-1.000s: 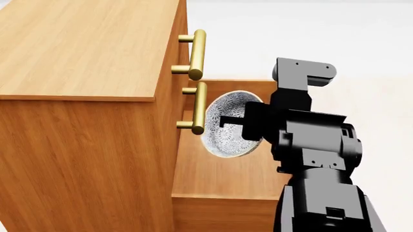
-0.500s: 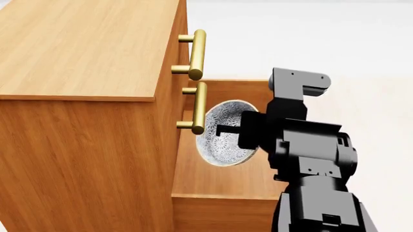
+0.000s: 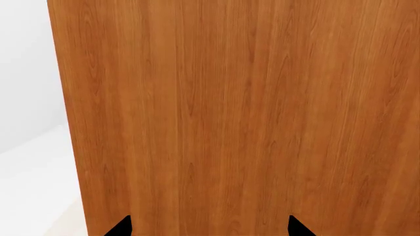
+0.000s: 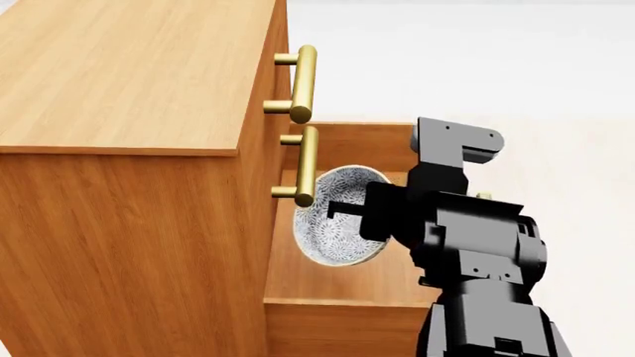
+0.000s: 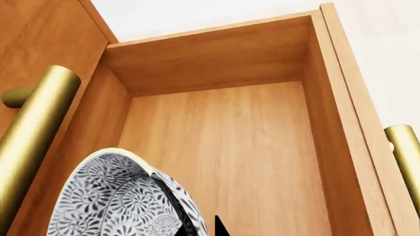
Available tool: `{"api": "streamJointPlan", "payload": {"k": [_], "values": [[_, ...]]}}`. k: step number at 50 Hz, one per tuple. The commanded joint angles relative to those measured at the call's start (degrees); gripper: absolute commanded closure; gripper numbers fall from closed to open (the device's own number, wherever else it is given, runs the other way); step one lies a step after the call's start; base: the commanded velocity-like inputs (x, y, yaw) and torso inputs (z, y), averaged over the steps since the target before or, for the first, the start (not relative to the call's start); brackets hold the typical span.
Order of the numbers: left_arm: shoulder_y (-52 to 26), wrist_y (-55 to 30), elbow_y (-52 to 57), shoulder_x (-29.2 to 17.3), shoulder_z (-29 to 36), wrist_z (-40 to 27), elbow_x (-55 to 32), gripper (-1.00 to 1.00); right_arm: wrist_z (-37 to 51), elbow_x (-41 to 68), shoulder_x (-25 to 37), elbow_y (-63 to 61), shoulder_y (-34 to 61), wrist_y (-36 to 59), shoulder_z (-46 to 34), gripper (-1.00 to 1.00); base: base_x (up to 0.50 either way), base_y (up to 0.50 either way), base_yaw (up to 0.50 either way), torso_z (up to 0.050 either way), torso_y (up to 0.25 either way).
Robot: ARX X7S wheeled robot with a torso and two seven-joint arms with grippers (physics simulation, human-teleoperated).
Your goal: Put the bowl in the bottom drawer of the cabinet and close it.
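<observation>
The bowl point(image 4: 332, 223), white with a blue-grey leaf pattern, hangs tipped on its side over the open bottom drawer point(image 4: 343, 286) of the cabinet point(image 4: 129, 74). My right gripper point(image 4: 344, 207) is shut on the bowl's rim. In the right wrist view the bowl point(image 5: 111, 196) sits beside my right gripper point(image 5: 200, 230), above the drawer floor point(image 5: 229, 137). The drawer's brass handle point(image 5: 406, 157) shows at its front edge. My left gripper point(image 3: 208, 228) is open, facing a flat cabinet panel point(image 3: 229, 108) with nothing between its fingertips point(image 3: 121, 227).
Two upper drawers are shut, each with a brass bar handle: the top one point(image 4: 303, 82) and the middle one point(image 4: 305, 167). The middle handle point(image 5: 33, 128) stands close beside the bowl. Pale floor point(image 4: 555, 74) lies beyond the cabinet.
My right gripper has sunk lower and slightly left with the bowl, bringing it deeper over the open drawer and just below the middle handle.
</observation>
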Motion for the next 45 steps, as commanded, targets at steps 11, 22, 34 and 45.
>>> {"api": "streamJointPlan", "payload": {"k": [11, 22, 34, 45], "values": [[0.12, -0.03, 0.33, -0.26, 0.10, -0.16, -0.22, -1.00, 0.55, 0.42, -0.04, -0.02, -0.30, 1.35, 3.35, 1.00, 0.00, 0.00, 0.00, 0.000, 0.000], [-0.02, -0.08, 0.31, -0.28, 0.21, -0.20, -0.30, -1.00, 1.17, -0.46, -0.31, -0.02, -0.97, 0.99, 2.22, 1.00, 0.00, 0.00, 0.00, 0.000, 0.001], [-0.08, 0.04, 0.20, -0.29, 0.28, -0.21, -0.41, -1.00, 0.65, -0.58, -0.49, -0.02, -1.64, -0.16, 0.45, 1.00, 0.00, 0.00, 0.00, 0.000, 0.000], [-0.05, -0.01, 0.34, -0.40, 0.36, -0.34, -0.42, -1.00, -0.16, -0.58, -0.51, -0.02, -1.61, -1.67, -1.51, -1.00, 0.00, 0.00, 0.00, 0.000, 0.000]]}}
